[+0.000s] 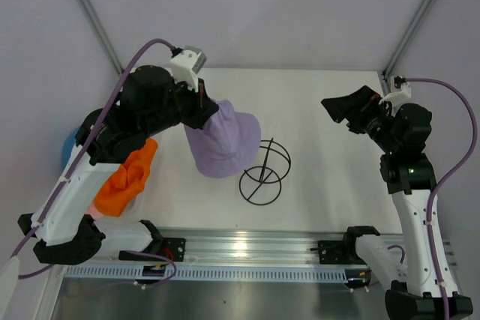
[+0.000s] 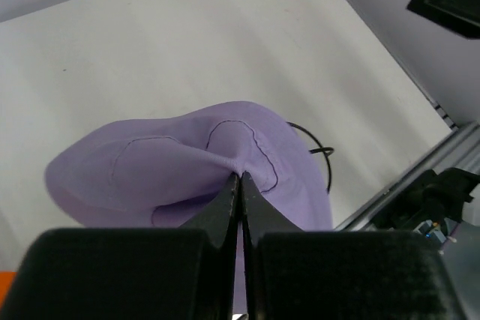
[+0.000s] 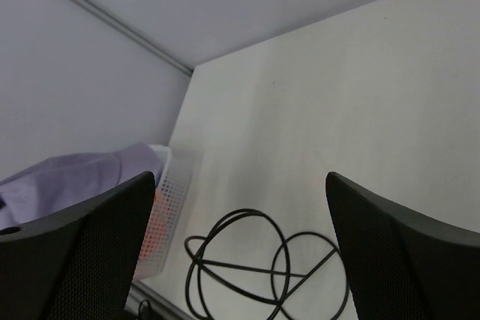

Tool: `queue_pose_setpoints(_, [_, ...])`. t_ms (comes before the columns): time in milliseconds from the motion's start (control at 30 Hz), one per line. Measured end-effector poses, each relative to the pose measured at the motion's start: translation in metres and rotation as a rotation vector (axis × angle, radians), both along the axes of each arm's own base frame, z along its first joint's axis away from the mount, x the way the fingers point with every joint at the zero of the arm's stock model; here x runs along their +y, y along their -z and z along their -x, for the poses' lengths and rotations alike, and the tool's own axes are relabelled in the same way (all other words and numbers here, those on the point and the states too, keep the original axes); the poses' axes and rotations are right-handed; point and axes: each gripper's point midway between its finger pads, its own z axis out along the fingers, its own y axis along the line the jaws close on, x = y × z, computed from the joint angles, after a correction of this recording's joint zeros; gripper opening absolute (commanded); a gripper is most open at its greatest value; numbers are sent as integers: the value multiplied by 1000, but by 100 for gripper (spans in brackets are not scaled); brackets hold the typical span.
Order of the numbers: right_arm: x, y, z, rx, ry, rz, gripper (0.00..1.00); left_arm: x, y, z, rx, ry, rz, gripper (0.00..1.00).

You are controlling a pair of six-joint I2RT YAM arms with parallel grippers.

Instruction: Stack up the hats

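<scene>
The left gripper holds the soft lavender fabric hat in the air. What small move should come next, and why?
Probably move the left gripper slightly to its right, bringing the soft lavender fabric hat over the black wire stand. The jaws are shut on the hat, which hangs beside the stand, and the stand carries no hat yet.

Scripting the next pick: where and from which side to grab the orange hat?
Probably pinch a raised fold of the orange hat from straight above: it lies crumpled, no flat brim showing. The left gripper, shut on the lavender hat, is nearest but busy.
</scene>
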Motion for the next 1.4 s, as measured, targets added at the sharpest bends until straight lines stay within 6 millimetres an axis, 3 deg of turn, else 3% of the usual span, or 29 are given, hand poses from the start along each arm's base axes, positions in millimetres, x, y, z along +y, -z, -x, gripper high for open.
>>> queue_pose_setpoints(400, [21,9,41,80,-85,-171,99,-92,16,24,-6,185,38,1])
queue_pose_setpoints(600, [26,29,50,157,-106,-198,100,-121,17,36,-9,232,59,1])
queue_pose_setpoints(733, [27,42,54,210,-114,-190,100,-132,32,33,-11,207,20,1])
queue_pose_setpoints(967, [27,72,63,317,-114,-161,100,-149,91,25,8,136,-146,1])
queue_pose_setpoints(1267, [32,119,73,436,-141,-178,99,-146,147,27,74,111,-235,1])
queue_pose_setpoints(1367, [35,133,75,463,-154,-178,99,-144,161,30,99,104,-250,6])
queue_pose_setpoints(1400, [36,137,75,469,-159,-177,99,-144,164,30,106,103,-251,16])
